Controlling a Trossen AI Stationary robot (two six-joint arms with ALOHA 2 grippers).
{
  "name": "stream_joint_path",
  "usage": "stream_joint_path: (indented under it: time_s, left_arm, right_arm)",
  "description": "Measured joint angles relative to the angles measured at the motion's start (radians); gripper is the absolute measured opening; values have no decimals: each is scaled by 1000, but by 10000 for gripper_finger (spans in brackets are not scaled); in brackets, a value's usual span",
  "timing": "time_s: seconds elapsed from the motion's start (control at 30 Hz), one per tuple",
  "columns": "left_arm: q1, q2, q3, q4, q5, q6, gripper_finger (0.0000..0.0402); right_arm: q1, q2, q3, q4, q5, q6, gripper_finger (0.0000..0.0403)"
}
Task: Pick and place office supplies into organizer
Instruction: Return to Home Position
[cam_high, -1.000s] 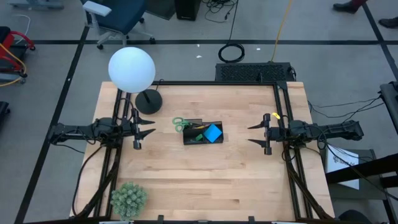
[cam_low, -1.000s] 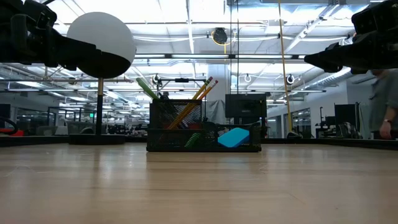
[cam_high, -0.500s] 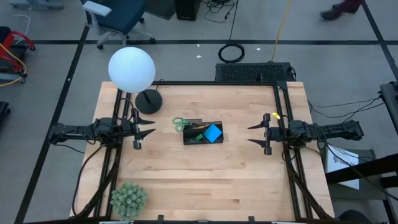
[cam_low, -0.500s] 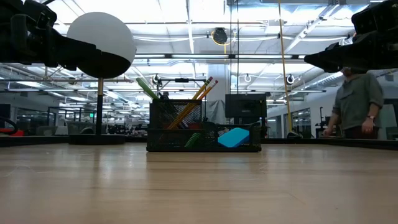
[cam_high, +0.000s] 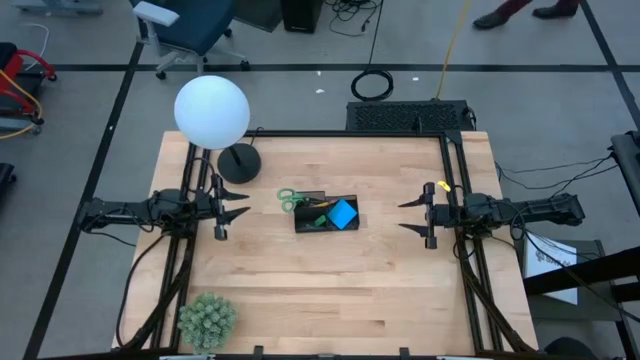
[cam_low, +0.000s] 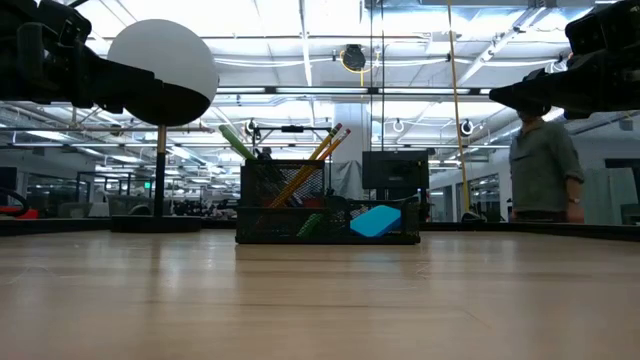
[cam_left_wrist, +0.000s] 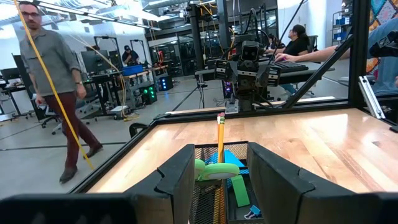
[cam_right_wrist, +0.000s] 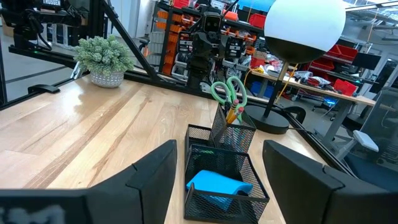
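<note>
The black mesh organizer (cam_high: 325, 216) stands at the middle of the table. In its taller section stand the green-handled scissors (cam_right_wrist: 228, 90), handles up, and orange pencils (cam_low: 325, 150) leaning on its rim. A blue pad (cam_right_wrist: 217, 186) lies tilted in its lower compartment beside a green piece (cam_left_wrist: 239, 190). My left gripper (cam_high: 243, 203) hovers level at the table's left side, open, pointing at the organizer. My right gripper (cam_high: 402, 215) hovers level at the right side, open, also facing the organizer. Neither holds anything.
A white globe lamp (cam_high: 211, 110) on a round black base (cam_high: 239, 162) stands at the far left. A spiky green plant ball (cam_high: 207, 320) sits at the near left corner. Bare wood lies around the organizer. A person (cam_low: 542, 165) walks beyond the table.
Neither arm has moved, and nothing on the table has either. Only the person in the room behind has walked along beyond the table.
</note>
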Motion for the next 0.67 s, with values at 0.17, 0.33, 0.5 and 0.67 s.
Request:
stream_joint_path:
  time_s: [0.17,0.33,0.5,0.67]
  left_arm:
    - [0,0,0,0,0,0,154]
    - [0,0,0,0,0,0,154]
    - [0,0,0,0,0,0,154]
    - [0,0,0,0,0,0,154]
  right_arm:
    - [0,0,0,0,0,0,231]
    - [0,0,0,0,0,0,227]
    - [0,0,0,0,0,0,230]
    - [0,0,0,0,0,0,232]
